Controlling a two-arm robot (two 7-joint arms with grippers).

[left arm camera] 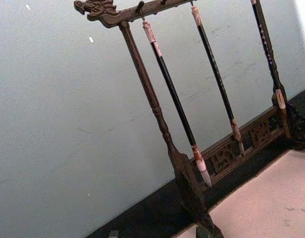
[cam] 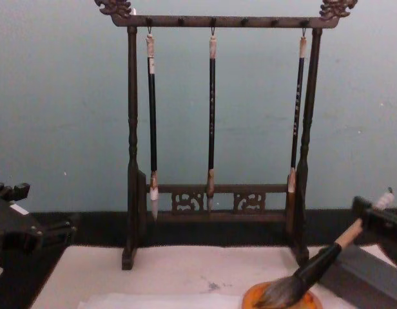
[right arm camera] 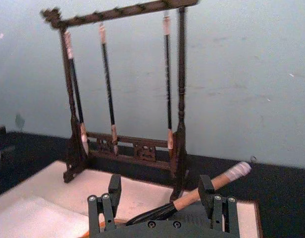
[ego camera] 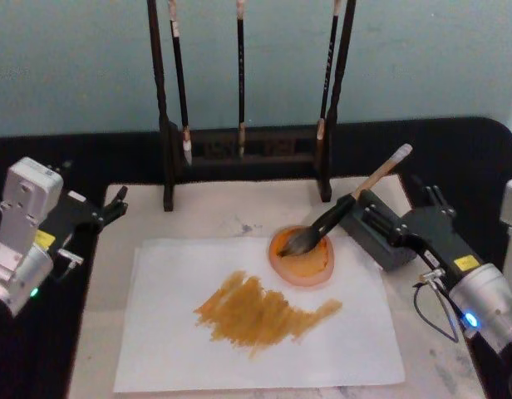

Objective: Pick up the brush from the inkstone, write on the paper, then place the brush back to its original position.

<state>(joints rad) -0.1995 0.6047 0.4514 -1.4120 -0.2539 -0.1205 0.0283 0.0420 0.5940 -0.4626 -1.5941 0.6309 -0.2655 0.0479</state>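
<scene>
The brush (ego camera: 339, 212) lies at a slant, its wet bristles in the orange-brown inkstone (ego camera: 306, 264) and its tan handle propped on a grey block. The white paper (ego camera: 173, 349) in front carries broad orange-brown strokes. My right gripper (ego camera: 429, 194) stands open just right of the block, at the brush handle, short of its white end cap. In the right wrist view the brush (right arm camera: 212, 186) crosses low between the spread fingers of the right gripper (right arm camera: 160, 191). The chest view shows the brush (cam: 321, 261) resting on the inkstone (cam: 250, 299). My left gripper (ego camera: 115, 206) is parked open at the mat's left edge.
A dark wooden rack (ego camera: 239, 154) with three slim black brushes hanging from it stands at the back of the cream mat (ego camera: 214, 212). The grey block (ego camera: 376, 237) sits right of the inkstone. Black tabletop surrounds the mat.
</scene>
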